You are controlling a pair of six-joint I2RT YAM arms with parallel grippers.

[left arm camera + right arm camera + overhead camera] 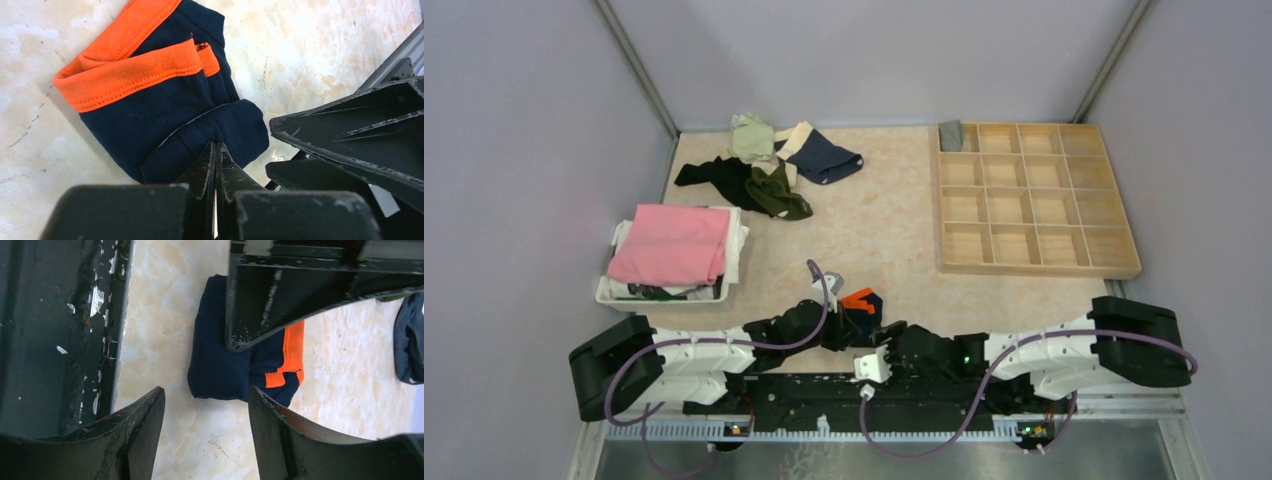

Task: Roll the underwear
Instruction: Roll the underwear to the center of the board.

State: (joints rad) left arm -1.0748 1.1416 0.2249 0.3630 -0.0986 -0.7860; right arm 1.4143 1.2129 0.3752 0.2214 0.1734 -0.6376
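Navy folded underwear with orange waistband (150, 110) runs lengthwise away from the left gripper (216, 150), which is pinched on its navy end; the right gripper (206, 392) gapes, empty.

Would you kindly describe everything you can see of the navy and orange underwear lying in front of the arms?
The navy and orange underwear is a small, soft knit piece, dark navy with bright stitched orange bands. It lies folded into a compact bundle on the marbled beige table, close to the arm bases. The shut left end effector meets its near edge; whether fabric is pinched is unclear. The open right end effector hangs beside it, apparently not touching.
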